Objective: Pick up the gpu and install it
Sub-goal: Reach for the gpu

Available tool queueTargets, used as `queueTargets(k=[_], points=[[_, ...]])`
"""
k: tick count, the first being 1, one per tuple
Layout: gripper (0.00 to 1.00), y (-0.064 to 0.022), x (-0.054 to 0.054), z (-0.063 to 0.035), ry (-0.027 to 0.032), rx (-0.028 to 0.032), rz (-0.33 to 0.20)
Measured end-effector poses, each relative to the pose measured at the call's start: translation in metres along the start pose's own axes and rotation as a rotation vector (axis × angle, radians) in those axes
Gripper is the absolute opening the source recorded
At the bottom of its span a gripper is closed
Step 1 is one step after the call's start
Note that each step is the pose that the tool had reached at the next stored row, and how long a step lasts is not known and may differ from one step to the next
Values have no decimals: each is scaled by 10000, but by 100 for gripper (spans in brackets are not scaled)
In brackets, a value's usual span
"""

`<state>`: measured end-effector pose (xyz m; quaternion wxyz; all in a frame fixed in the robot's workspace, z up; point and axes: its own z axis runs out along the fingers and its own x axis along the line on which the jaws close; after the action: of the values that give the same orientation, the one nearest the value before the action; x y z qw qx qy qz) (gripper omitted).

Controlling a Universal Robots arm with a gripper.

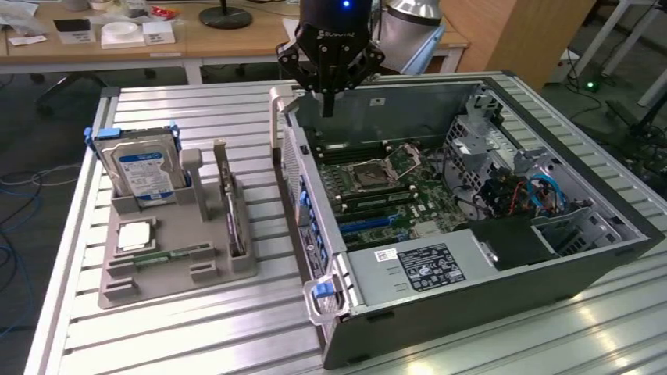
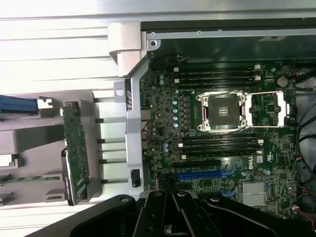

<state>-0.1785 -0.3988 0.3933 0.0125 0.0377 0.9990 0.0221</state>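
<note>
**Exterior view, left to right.** A hard drive [image 1: 146, 173] with a blue label is held upright at the far-left corner of a grey holder [image 1: 187, 230], which is set on the slatted bench [image 1: 187, 336]. The gpu [image 1: 231, 211] [image 2: 76, 153] is stood on edge in a slot of the same holder, near the drive and untouched. The fingers [image 1: 326, 105] are pressed together with nothing gripped. They are poised above the left part of the open computer case [image 1: 501, 297], well apart from the gpu. The motherboard [image 1: 401, 195] is exposed inside the case.
</note>
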Motion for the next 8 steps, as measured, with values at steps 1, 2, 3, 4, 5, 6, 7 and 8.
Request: queueTargets(k=[1, 2, 3, 4, 5, 6, 7, 8], points=[[11, -1, 17, 0, 0, 0, 0], [11, -3, 34, -1, 0, 0, 0], [11, -4, 52, -1, 0, -1, 0], [11, -5, 69, -1, -1, -1, 0], [11, -7, 86, -2, -1, 0, 0], [11, -8, 104, -2, -1, -1, 0], [11, -9, 123, -3, 0, 0, 1], [11, -11, 140, -4, 0, 0, 1]])
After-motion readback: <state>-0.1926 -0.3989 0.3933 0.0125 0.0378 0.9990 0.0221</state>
